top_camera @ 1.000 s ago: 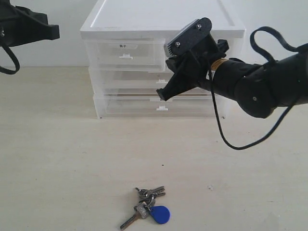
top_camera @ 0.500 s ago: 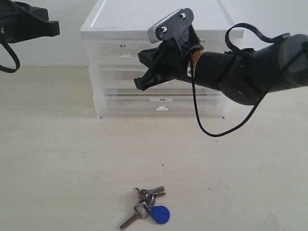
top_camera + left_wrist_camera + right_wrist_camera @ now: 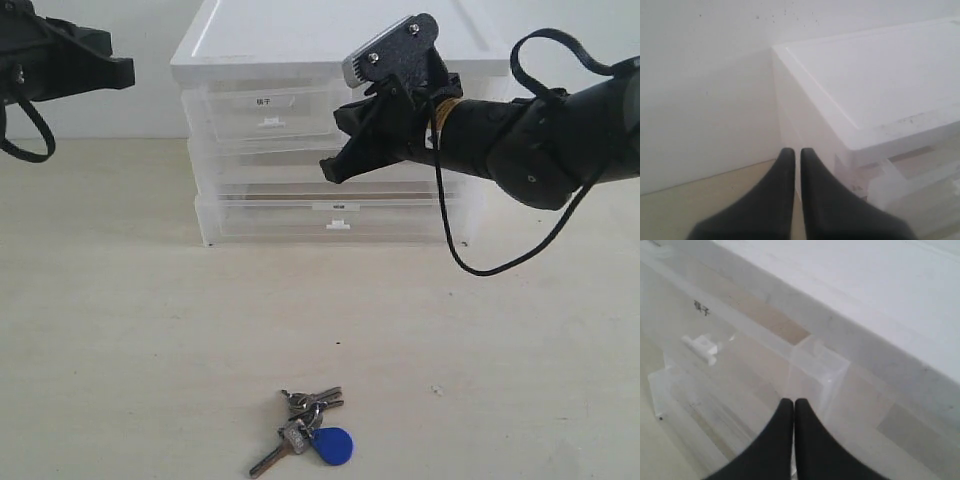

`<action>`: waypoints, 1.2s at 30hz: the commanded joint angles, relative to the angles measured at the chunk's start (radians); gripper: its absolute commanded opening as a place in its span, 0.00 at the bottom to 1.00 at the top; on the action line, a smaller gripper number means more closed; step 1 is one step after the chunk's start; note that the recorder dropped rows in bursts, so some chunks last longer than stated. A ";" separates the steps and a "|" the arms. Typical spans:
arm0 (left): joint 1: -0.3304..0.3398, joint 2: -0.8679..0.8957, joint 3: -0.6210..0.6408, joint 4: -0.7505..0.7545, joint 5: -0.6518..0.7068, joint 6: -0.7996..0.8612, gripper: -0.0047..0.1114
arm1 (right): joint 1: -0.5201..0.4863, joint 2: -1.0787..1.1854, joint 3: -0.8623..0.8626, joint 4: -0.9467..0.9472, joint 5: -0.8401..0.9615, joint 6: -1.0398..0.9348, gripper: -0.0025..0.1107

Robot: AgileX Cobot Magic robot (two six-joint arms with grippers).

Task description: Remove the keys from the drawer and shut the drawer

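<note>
Silver keys (image 3: 300, 422), blue oval fob (image 3: 335, 446), on matte table (image 3: 120, 350) (well apart from the translucent labelled drawer (image 3: 262, 110)); tapered black left gripper (image 3: 796, 151) and right gripper (image 3: 794, 401) both pinched together, empty.

1. The drawer unit (image 3: 330, 45) stands at the back of the table (image 3: 120, 330), with the wall (image 3: 130, 110) behind it.
2. The labelled half-width drawer (image 3: 262, 110) sits in the left half of the unit's top row, with the full-width drawers (image 3: 260, 218) stacked below it.
3. The keys (image 3: 305, 435) lie on the table in front of the unit, well apart from it and roughly in line with its middle.
4. The right gripper (image 3: 332, 170) hangs in front of the unit, just right of and slightly below the labelled half-width drawer.
5. The left gripper (image 3: 120, 70) is above the table, left of the unit's top corner and apart from it.
</note>
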 commanded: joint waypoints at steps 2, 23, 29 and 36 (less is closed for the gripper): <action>0.003 0.028 0.004 0.006 -0.036 -0.001 0.08 | -0.010 -0.045 0.024 0.045 -0.012 -0.019 0.02; 0.082 0.387 -0.518 1.129 0.011 -1.463 0.08 | -0.394 -0.166 -0.187 0.547 0.655 -0.249 0.02; 0.082 0.483 -0.622 1.398 -0.099 -1.759 0.08 | -0.331 -0.058 -0.334 1.253 0.827 -0.928 0.02; 0.059 0.501 -0.660 1.398 -0.247 -1.759 0.08 | -0.330 -0.058 -0.332 1.439 0.943 -1.085 0.02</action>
